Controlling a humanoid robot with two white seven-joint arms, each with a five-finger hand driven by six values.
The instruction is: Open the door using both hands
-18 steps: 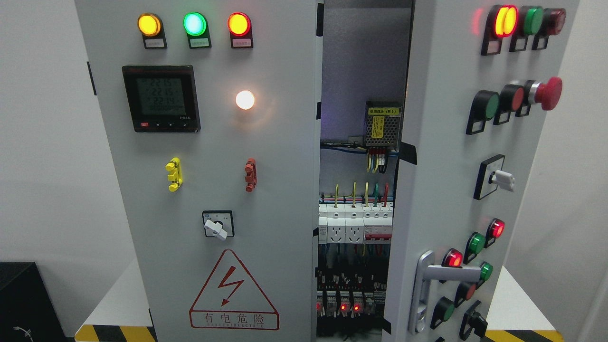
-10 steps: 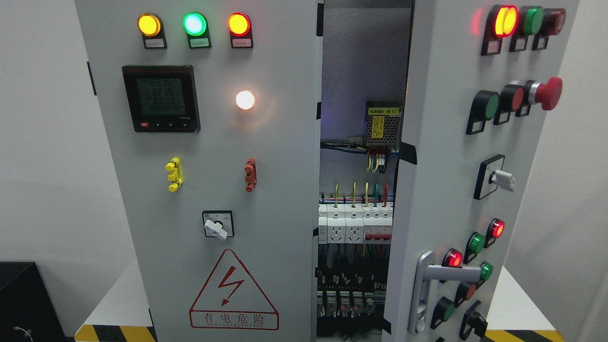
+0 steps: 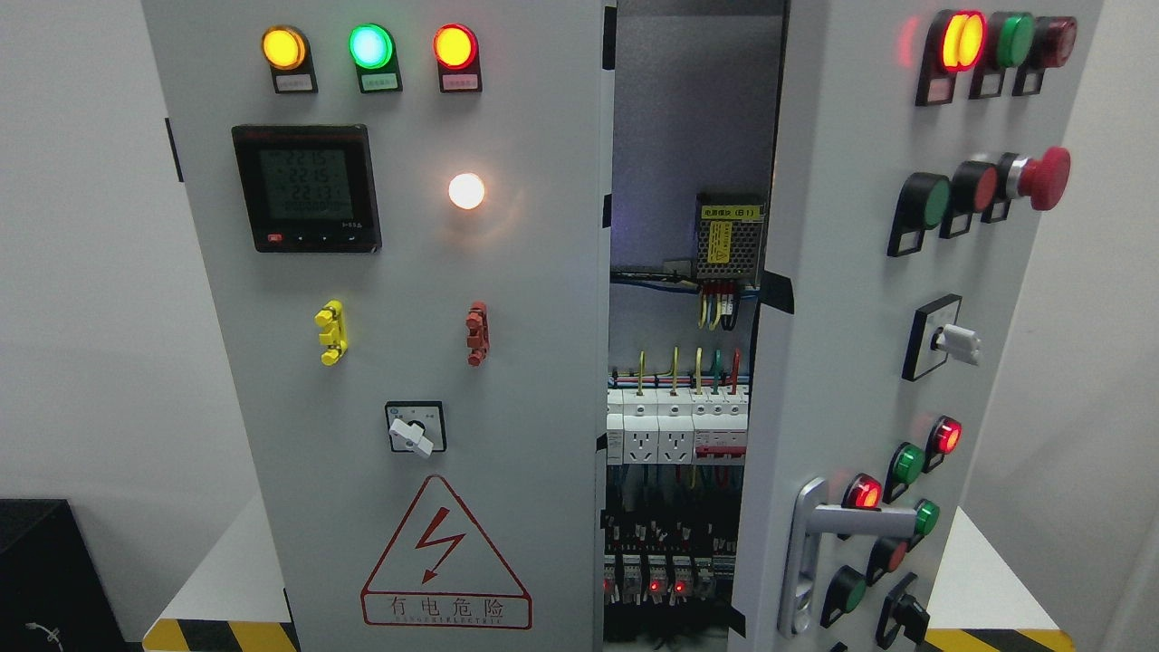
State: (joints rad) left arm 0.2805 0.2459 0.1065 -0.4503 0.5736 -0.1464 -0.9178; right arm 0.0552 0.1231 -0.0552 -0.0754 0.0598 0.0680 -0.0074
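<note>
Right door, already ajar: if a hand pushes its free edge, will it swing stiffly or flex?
The right door looks like a rigid metal panel, so it should swing as one piece. Its many buttons and the lever handle probably add weight. The protruding red mushroom button could be pressed by accident.

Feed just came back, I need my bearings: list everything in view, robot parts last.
Left door: 1, grey, shut.
Right door: 1, grey, swung part open.
Handle: 1, silver, right door, low.
Meter: 1, black, left door.
Lamps: 3, yellow, green, red, left door top.
White lamp: 1, lit, right of the meter.
Warning sign: 1, red, left door bottom.
Stop button: 1, red, right door.
Breakers: a row, white, inside the gap.
Hands: none in view.
</note>
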